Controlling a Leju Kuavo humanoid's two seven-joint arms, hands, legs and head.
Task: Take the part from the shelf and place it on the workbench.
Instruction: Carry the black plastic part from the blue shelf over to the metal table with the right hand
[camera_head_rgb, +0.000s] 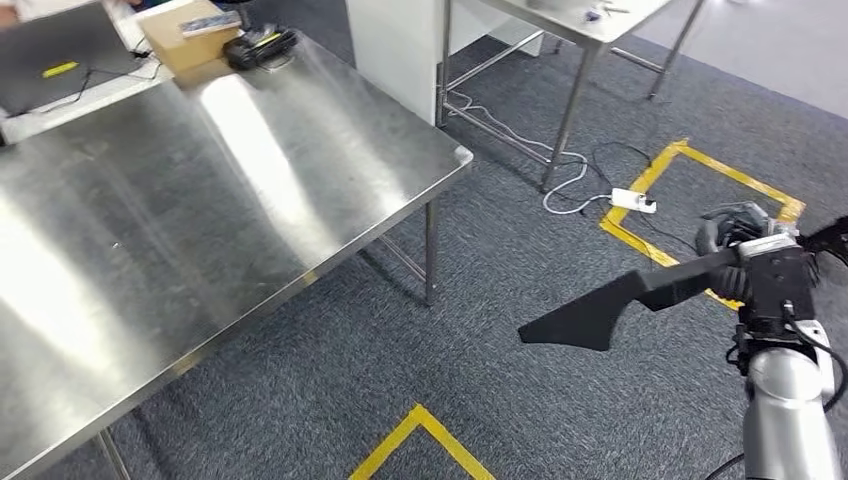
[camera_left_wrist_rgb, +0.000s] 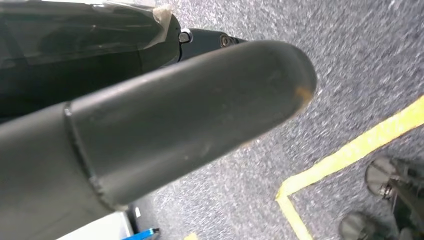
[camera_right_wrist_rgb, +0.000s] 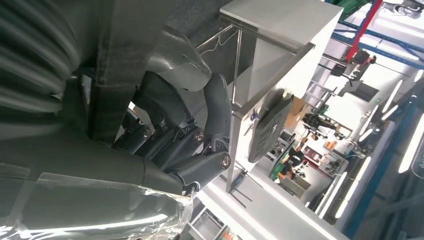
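- The right hand (camera_head_rgb: 748, 262) grips the black part (camera_head_rgb: 610, 302) above the carpet, beside the steel surface (camera_head_rgb: 200, 220).
- The left hand is empty.

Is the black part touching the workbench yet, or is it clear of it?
Apart. The head view shows the black part gripped in the right hand, out over the carpet, with open floor between its tip and the workbench edge.
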